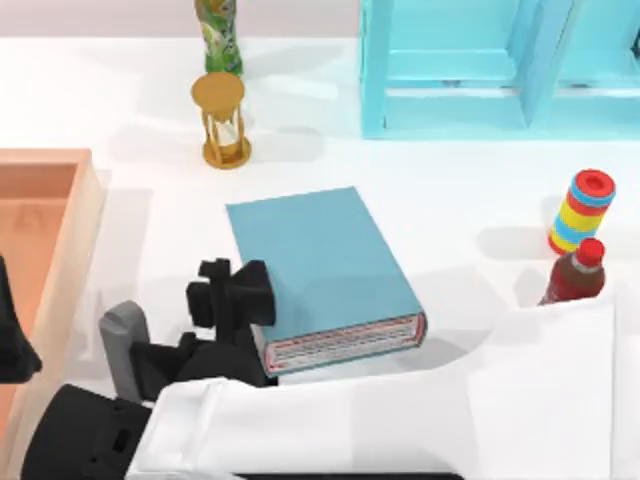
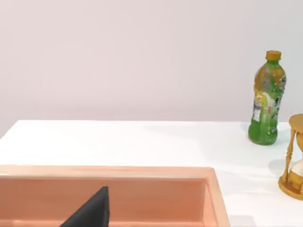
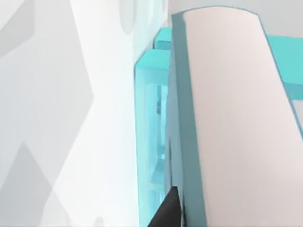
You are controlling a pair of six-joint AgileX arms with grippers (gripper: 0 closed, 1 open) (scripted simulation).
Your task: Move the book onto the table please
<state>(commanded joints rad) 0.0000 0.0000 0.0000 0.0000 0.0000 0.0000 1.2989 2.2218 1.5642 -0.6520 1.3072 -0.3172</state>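
Book point(image 1: 318, 262) first: you can see it from above near the middle of the table point(image 1: 470, 180), teal cover up, its white page edge with the red strip facing the near side. Your right tool point(image 1: 262, 310) sits at the book's near left corner, the white arm reaching in from the lower right across the front of the table. In the right wrist view a dark fingertip point(image 3: 166, 212) lies right against the teal cover beside the pale page block, so the right tool is clamped on the book point(image 3: 222, 123). Whether the book rests fully on the table or is lifted a little, you cannot tell.

Your left tool point(image 1: 12, 340) is parked at the far left, over the orange-brown wooden tray point(image 1: 60, 190); whether its fingers are apart or together cannot be told. Behind the book stand a gold hourglass point(image 1: 222, 120) and a green bottle point(image 1: 219, 35), with the light-blue shelf unit point(image 1: 470, 65) at the back right. A ring stack point(image 1: 580, 210) and a red bottle point(image 1: 575, 272) stand at the right.
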